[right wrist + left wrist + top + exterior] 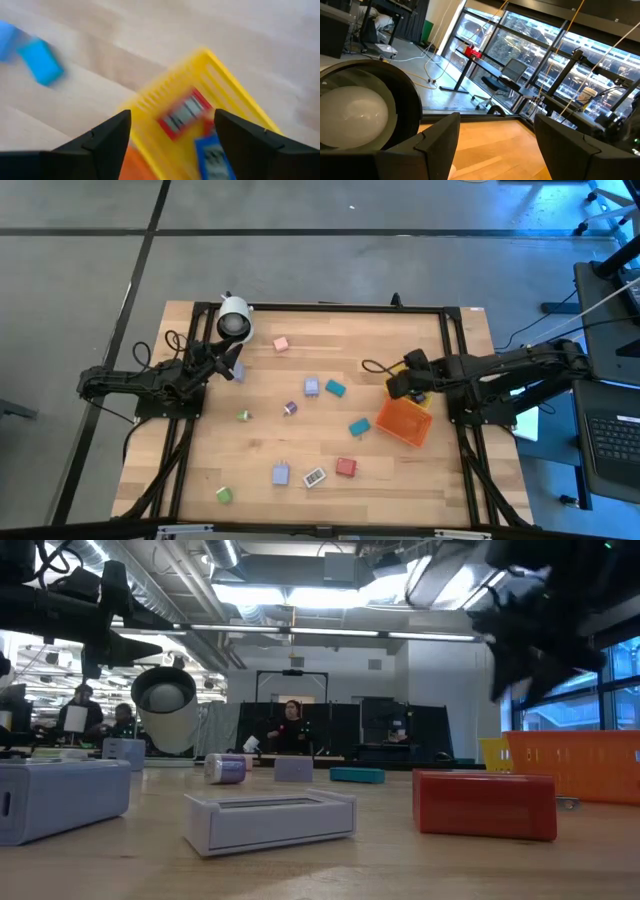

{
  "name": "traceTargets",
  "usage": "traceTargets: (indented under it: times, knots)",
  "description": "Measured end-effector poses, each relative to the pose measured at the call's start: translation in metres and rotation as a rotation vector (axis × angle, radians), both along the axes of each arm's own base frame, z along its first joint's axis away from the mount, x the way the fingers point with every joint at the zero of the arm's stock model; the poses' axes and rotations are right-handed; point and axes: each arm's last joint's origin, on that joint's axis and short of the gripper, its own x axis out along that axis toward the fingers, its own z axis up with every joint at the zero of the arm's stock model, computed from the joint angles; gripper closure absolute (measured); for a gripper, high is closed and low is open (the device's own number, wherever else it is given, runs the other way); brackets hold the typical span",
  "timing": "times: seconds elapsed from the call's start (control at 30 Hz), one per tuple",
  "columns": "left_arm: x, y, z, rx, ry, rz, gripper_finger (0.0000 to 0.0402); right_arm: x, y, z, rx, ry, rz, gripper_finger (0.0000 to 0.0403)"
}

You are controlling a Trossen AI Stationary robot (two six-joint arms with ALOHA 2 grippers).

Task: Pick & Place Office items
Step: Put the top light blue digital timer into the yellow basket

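Small office items lie scattered on the wooden table: a pink block (281,344), a lavender block (312,387), two teal blocks (334,389) (359,426), a red block (346,467), a white piece (314,477) and green bits (223,494). My right gripper (405,382) hangs open and empty above a yellow bin (200,95). That bin holds a red-and-white piece (182,114) and a blue piece (215,155). My left gripper (225,362) is open and empty at the far left, beside the white cylinder (234,320).
An orange bin (404,420) sits against the yellow bin on its near side. The white cylinder fills one side of the left wrist view (355,115). A black frame (345,307) runs along the table's far edge. People sit in the room beyond the table.
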Motion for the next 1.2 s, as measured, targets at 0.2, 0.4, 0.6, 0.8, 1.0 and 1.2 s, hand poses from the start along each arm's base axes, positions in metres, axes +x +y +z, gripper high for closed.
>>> traceTargets:
  times: [0.2,0.4,0.6,0.8,1.0,1.2]
  knots:
    - [0.0,0.0,0.0,0.0,0.0,0.0,0.015,0.028,0.001,0.012,-0.152,-0.168,0.197,0.0108]
    - [0.0,0.0,0.0,0.0,0.0,0.0,0.015,0.061,0.006,0.004,-0.276,-0.187,0.477,0.0108]
    - [0.0,0.0,0.0,0.0,0.0,0.0,0.015,0.096,0.006,-0.029,-0.304,-0.151,0.658,0.0108]
    - [0.0,0.0,0.0,0.0,0.0,0.0,0.015,0.123,-0.003,-0.071,-0.223,-0.171,0.691,0.0108]
    - [0.0,0.0,0.0,0.0,0.0,0.0,0.015,0.133,-0.017,-0.097,-0.176,-0.18,0.626,0.0108]
    - [0.0,0.0,0.0,0.0,0.0,0.0,0.015,0.136,-0.02,-0.114,-0.105,-0.167,0.627,0.0108]
